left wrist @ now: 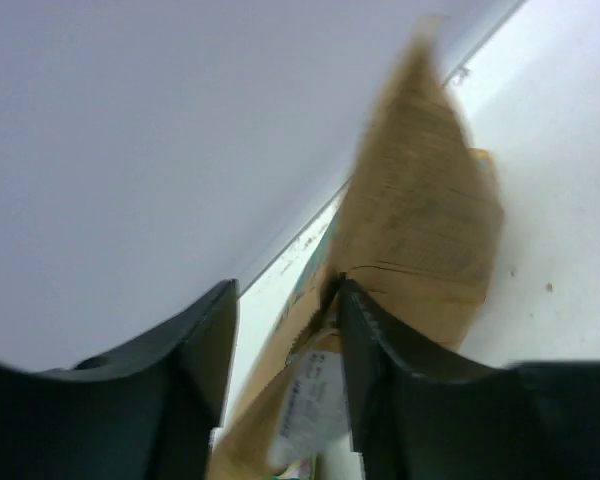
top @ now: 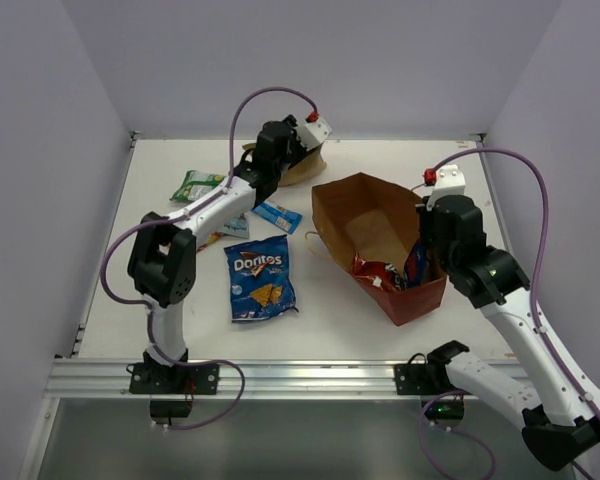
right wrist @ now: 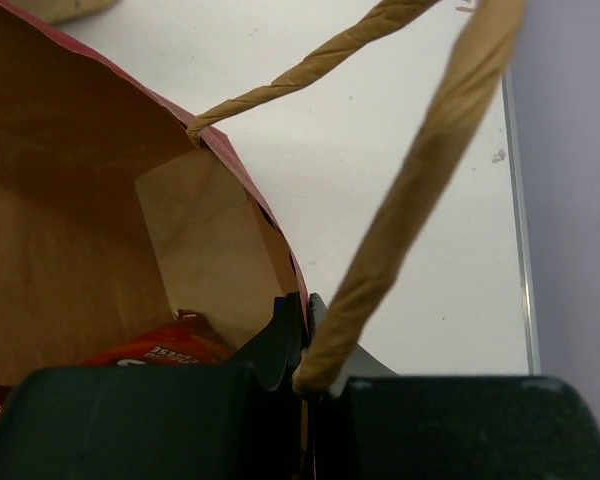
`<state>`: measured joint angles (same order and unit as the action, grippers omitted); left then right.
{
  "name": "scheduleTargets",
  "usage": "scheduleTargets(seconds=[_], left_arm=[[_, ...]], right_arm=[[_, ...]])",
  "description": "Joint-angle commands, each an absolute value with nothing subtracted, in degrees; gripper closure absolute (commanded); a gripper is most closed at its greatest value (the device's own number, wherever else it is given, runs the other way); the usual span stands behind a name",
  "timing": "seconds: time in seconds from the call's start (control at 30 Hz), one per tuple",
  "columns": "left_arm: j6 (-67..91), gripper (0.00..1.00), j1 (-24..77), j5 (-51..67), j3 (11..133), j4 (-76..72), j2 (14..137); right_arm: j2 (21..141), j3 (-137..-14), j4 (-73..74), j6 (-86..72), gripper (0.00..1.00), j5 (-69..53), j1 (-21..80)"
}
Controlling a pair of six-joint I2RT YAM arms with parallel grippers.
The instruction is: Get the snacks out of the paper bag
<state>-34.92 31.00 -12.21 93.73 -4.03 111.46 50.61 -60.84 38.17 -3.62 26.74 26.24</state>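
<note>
The paper bag (top: 365, 225) stands upright at centre right, mouth facing up. A red-orange chip bag (top: 378, 272) and a blue packet (top: 416, 262) lie inside. My right gripper (top: 427, 252) is shut on the bag's right wall; in the right wrist view (right wrist: 308, 312) the jaws pinch the red-edged wall beside a handle (right wrist: 400, 210), with the red-orange bag (right wrist: 150, 350) below. My left gripper (top: 298, 150) is at the far back, open, with the tan bag (top: 306, 168) between its fingers (left wrist: 285, 295). The tan bag (left wrist: 420, 220) touches only the right finger.
A blue Doritos bag (top: 260, 278) lies flat in front of the left arm. A green pack (top: 195, 185) and a small blue pack (top: 277, 215) lie at the left, another packet partly under the arm (top: 232, 228). Pale lavender walls enclose the table.
</note>
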Motion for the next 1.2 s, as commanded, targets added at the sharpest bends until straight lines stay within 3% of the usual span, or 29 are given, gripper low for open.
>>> scheduleTargets(seconds=[0.0, 0.03, 0.07, 0.2, 0.33, 0.47, 0.63, 0.9, 1.17], left_arm=[[-30.42, 0.42, 32.08, -9.33, 89.75, -10.73, 108.29], [-30.06, 0.35, 32.95, -8.19, 88.17, -10.55, 106.89], [-29.8, 0.2, 33.31, -7.56, 84.94, -10.46, 103.05], [-33.12, 0.02, 35.15, -1.68, 79.55, -6.08, 90.38], [-37.52, 0.0, 38.22, 9.8, 78.05, 2.61, 77.47], [-40.17, 0.0, 43.32, 16.6, 79.63, 13.59, 72.87], [-35.07, 0.01, 48.95, 28.2, 77.88, 15.47, 71.8], [-33.75, 0.0, 60.81, 24.8, 71.99, 10.65, 78.73], [-35.07, 0.0, 62.67, 20.48, 71.1, 4.14, 88.23]], right_arm=[[49.83, -62.4, 35.95, -1.77, 1.0, 24.7, 26.37], [49.83, -62.75, 35.6, -1.24, 1.0, 24.09, 26.37], [50.01, -63.01, 35.16, -0.62, 1.0, 22.95, 26.45], [50.89, -63.63, 33.14, 3.31, 1.0, 18.91, 26.46], [51.06, -63.54, 28.23, 9.31, 1.0, 18.02, 26.98], [52.03, -63.89, 23.83, 15.02, 1.0, 19.25, 26.98], [52.47, -61.53, 18.03, 17.05, 1.0, 16.18, 26.98], [52.82, -56.78, 16.43, 17.23, 1.0, 13.19, 27.42], [52.12, -54.23, 17.23, 16.0, 1.0, 11.87, 28.65]])
